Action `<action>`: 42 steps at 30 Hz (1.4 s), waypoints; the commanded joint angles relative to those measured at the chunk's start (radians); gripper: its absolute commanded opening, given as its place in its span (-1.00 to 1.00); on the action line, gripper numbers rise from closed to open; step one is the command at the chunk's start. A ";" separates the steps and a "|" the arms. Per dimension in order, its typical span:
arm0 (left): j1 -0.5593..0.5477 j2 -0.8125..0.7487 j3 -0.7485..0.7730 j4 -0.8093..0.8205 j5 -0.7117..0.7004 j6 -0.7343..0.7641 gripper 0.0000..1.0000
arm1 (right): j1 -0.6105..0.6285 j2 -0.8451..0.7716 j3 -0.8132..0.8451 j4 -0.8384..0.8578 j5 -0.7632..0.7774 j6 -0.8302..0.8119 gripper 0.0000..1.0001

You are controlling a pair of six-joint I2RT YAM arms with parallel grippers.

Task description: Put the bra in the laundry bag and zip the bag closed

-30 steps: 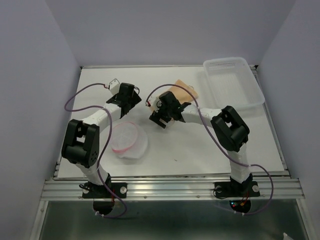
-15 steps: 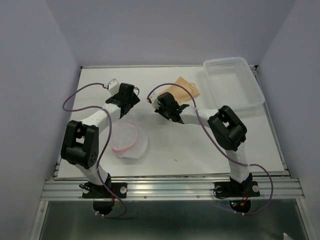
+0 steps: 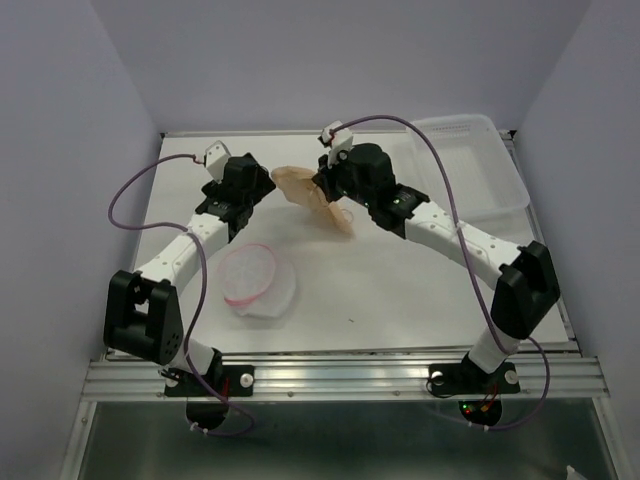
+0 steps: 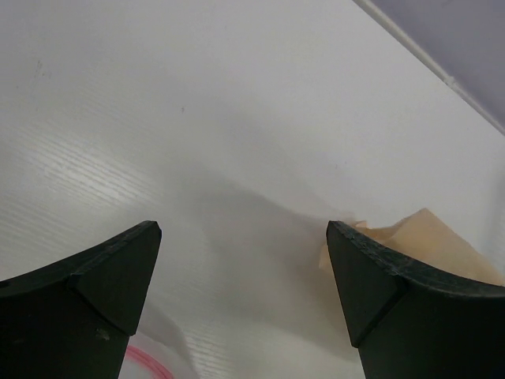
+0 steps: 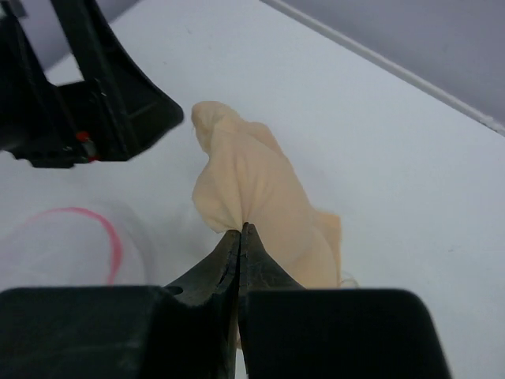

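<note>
Left claw (image 4: 243, 235) gapes wide above the tabletop (image 4: 158, 95), holding nothing; the bag (image 3: 258, 282) lies nearer my bases. My right claw (image 5: 241, 230) is pinched shut on the bra (image 5: 248, 178), which hangs just beside the left claw.

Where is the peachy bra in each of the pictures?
Top camera: the bra is in the upper middle of the picture.
Left wrist: lower right corner, behind one finger.
Right wrist: centre, pinched by the right gripper.
Shared landmark: the pink rim of the laundry bag shows in all three.
</note>
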 commanded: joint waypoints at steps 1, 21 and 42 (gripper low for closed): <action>0.001 -0.064 0.007 0.010 -0.078 0.034 0.98 | 0.003 -0.064 0.027 0.025 -0.169 0.205 -0.99; -0.057 0.114 0.153 0.025 0.055 0.096 0.98 | -0.448 0.097 -0.148 0.031 -0.315 0.461 -0.99; -0.166 0.456 0.351 -0.011 0.227 0.077 0.42 | -0.466 0.097 -0.071 -0.057 -0.175 0.300 -0.99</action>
